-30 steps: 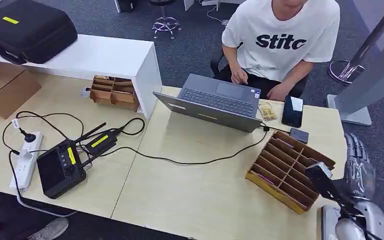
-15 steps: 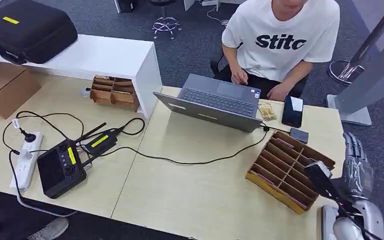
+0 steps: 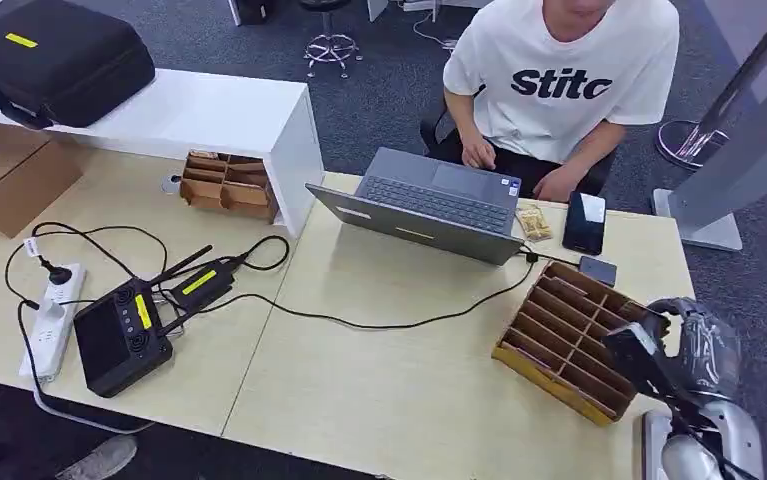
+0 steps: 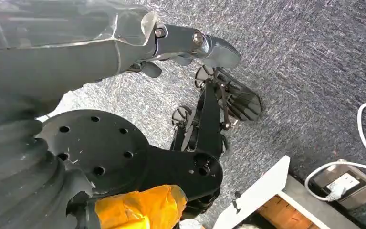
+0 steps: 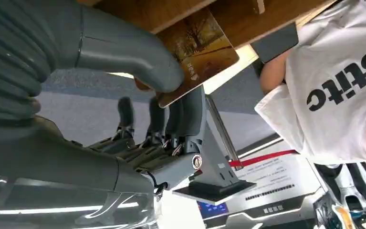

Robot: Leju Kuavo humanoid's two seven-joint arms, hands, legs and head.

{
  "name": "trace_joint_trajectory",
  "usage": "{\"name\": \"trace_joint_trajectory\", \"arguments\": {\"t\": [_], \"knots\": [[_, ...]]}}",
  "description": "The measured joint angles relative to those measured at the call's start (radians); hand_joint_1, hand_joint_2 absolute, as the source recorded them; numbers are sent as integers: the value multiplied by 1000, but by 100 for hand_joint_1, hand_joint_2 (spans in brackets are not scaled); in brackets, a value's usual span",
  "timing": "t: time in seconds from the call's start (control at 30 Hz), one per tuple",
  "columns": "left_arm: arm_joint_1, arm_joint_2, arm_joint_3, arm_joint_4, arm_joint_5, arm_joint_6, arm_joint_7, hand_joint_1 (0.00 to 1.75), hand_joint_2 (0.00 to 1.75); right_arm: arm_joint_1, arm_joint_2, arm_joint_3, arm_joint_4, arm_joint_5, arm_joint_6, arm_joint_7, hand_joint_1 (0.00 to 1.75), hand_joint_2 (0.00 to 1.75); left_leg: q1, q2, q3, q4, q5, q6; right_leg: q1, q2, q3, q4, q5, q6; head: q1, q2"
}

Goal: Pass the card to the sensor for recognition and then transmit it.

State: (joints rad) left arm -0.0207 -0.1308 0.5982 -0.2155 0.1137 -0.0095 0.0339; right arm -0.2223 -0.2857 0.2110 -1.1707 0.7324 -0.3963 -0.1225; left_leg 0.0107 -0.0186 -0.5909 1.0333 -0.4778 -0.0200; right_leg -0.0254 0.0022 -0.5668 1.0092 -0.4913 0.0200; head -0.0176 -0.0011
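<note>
Item 1: my right hand, silver with dark fingers. I am seeing it at the far end of the slotted brown cardboard organiser tray; a second ago it was hanging just off the table edge beside that tray, fingers straight, and now it is curled in over the tray's end compartments. In the right wrist view the thick grey thumb and the dark fingers are pinching a brown glossy card with a tree picture, which is standing up against the tray's wooden dividers.

Item 2: the small dark grey square sensor pad. It is sitting just beyond the tray, on the person's side, apart from my hand.

Item 3: my left hand. It is hanging over grey carpet; I cannot tell how its fingers are lying.

Item 4: a grey open laptop, beyond the tray and to its left, with a person in a white printed T-shirt seated behind it. A black phone is lying beyond the sensor pad. These are unchanged.
</note>
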Motion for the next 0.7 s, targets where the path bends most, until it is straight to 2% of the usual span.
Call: {"name": "trace_joint_trajectory", "arguments": {"t": [0.2, 0.47, 0.53, 0.7], "knots": [[0, 0, 0, 0, 0, 0, 0, 0, 175, -2, 0, 0, 0, 0, 1, -4, 159, 175, 0, 0, 0, 0, 0, 0, 0, 0, 0, 0, 0, 0, 0, 0], [0, 0, 0, 0, 0, 1, 0, 0, 175, -3, 0, 0, 0, -6, 0, -14, 159, 175, 0, 0, 0, 0, 0, 0, 0, 0, 0, 0, 0, 0, 0, 0], [0, 0, 0, 0, 0, 1, 0, 0, 175, -3, 0, 0, 0, -6, 0, -14, 154, 175, 0, 0, 0, 0, 0, 0, 0, 0, 0, 0, 0, 0, 0, 0], [0, 0, 0, 0, 0, 1, 0, 0, 175, -3, 0, -2, -7, -12, -5, -24, 164, 175, 0, 0, 0, 0, 0, 0, 0, 0, 0, 0, 0, 0, 0, 0]]}}
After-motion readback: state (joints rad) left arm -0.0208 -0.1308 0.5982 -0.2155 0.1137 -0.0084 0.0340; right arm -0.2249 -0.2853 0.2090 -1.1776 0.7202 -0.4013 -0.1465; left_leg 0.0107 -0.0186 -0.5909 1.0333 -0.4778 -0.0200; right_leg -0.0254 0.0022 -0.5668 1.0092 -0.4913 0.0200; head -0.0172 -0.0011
